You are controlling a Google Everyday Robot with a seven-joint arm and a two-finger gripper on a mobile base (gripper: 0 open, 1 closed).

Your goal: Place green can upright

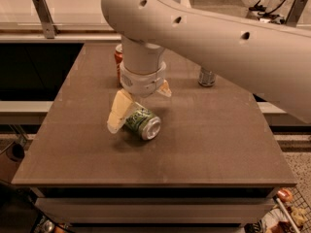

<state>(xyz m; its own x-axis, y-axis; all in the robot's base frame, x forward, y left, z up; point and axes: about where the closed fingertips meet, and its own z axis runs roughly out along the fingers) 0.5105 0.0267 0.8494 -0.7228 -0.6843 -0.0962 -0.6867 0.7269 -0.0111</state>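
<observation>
The green can [143, 122] lies on its side on the brown table [204, 140], left of the middle, with its silver end facing the front right. My gripper [140, 110] hangs from the white arm directly over it and is open. One cream finger [119, 112] reaches down toward the table just left of the can and looks close to touching it. The other finger [164, 88] sits higher, behind and to the right of the can. The can's rear end is hidden by the left finger.
A red can [118, 57] stands at the back, mostly hidden behind the wrist. A slim silver can [207, 76] stands at the back right. The large white arm [218, 38] crosses the upper right. A railing runs behind the table.
</observation>
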